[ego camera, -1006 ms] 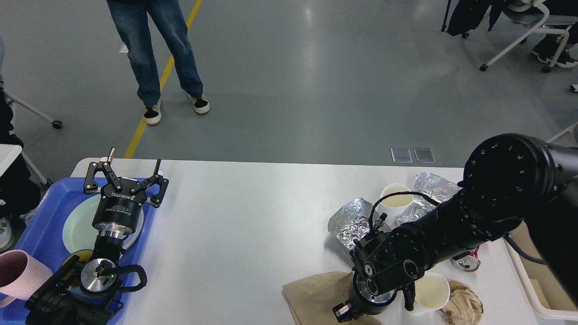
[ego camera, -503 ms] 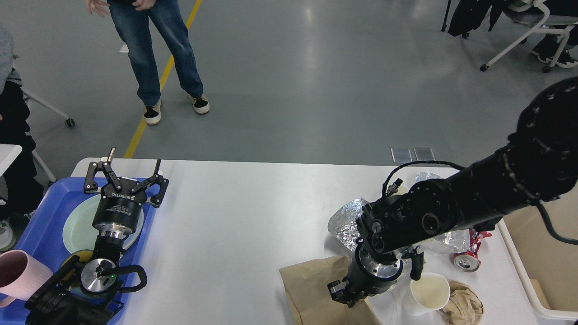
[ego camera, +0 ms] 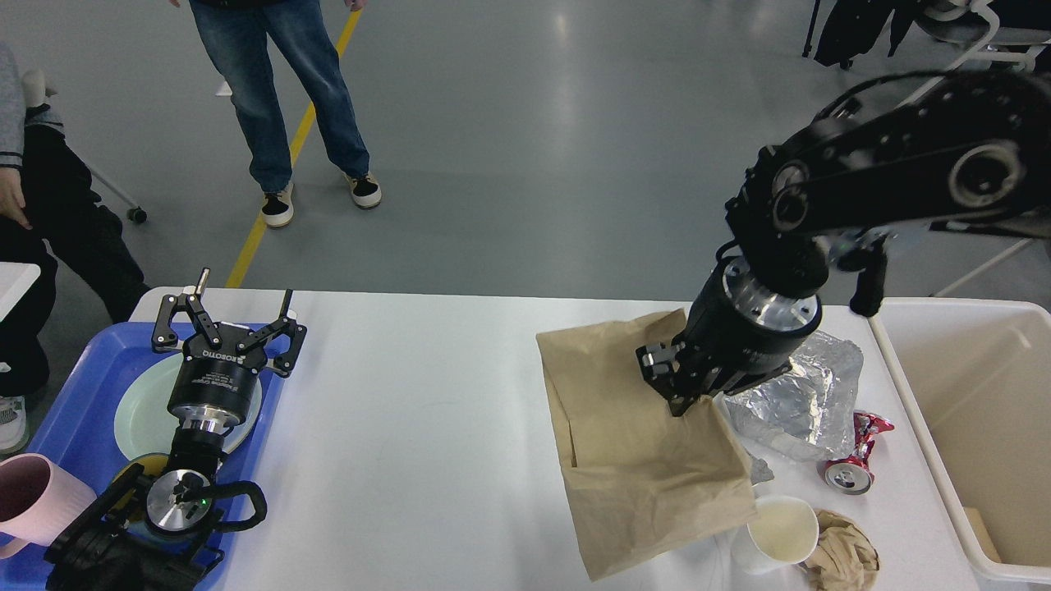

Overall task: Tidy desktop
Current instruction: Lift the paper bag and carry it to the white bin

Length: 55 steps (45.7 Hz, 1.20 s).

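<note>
Since a moment ago the right pincer (ego camera: 686,394) has risen from low at the near edge, and the brown paper bag (ego camera: 640,460) it is clamped on now hangs lifted above the white worktop (ego camera: 427,427), in front of the crumpled foil (ego camera: 800,402). Near the bag's lower corner stand a paper cup (ego camera: 780,529), a crushed red can (ego camera: 854,460) and a wad of brown paper (ego camera: 846,558), beside the cream bin (ego camera: 969,410). Unmoved, the left pincer (ego camera: 234,304) hovers with fingers spread apart over the pale plate (ego camera: 139,419) in the blue tray (ego camera: 74,394), near a pink mug (ego camera: 33,501).
</note>
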Motion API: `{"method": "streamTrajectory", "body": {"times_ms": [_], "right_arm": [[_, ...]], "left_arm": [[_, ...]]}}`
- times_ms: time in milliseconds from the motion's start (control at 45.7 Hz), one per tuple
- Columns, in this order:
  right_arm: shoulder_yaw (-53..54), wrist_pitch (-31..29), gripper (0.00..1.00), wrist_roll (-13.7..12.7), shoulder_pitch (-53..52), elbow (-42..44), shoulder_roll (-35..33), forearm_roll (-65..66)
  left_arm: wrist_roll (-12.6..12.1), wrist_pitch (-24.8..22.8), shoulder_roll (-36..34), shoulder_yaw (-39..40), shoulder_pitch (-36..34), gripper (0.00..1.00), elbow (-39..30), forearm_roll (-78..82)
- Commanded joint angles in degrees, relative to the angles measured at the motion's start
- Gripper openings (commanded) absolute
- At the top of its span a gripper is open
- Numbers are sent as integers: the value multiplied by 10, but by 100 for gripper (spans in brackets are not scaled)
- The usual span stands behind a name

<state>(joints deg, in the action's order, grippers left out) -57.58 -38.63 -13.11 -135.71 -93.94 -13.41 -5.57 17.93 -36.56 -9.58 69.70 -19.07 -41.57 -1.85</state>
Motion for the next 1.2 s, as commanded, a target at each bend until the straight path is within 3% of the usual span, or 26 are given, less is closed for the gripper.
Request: {"method": "streamTrajectory", "body": {"times_ms": [0, 153, 350, 481, 591, 700, 919, 1050, 1181], "right_arm": [[-68, -17, 0, 4, -68, 0, -3, -21], [-147, -14, 0, 12, -80, 1, 2, -48], [-250, 7, 0, 72, -83, 8, 6, -56], [-348, 63, 0, 73, -70, 33, -16, -57], [-393, 104, 0, 72, -25, 86, -97, -57], [-386, 128, 0, 68, 84, 199, -195, -53], [-258, 163, 0, 69, 345, 432, -310, -50], [-117, 201, 0, 69, 561, 579, -319, -49], [1, 295, 0, 70, 747, 689, -290, -48]], "left_arm": [[0, 0, 0, 0, 0, 96, 0, 0], [0, 0, 0, 0, 0, 96, 0, 0], [0, 0, 0, 0, 0, 96, 0, 0], [-1, 0, 0, 0, 0, 96, 0, 0], [0, 0, 0, -1, 0, 96, 0, 0], [0, 0, 0, -1, 0, 96, 0, 0], [0, 0, 0, -1, 0, 96, 0, 0], [0, 0, 0, 0, 0, 96, 0, 0], [0, 0, 0, -1, 0, 96, 0, 0]]}}
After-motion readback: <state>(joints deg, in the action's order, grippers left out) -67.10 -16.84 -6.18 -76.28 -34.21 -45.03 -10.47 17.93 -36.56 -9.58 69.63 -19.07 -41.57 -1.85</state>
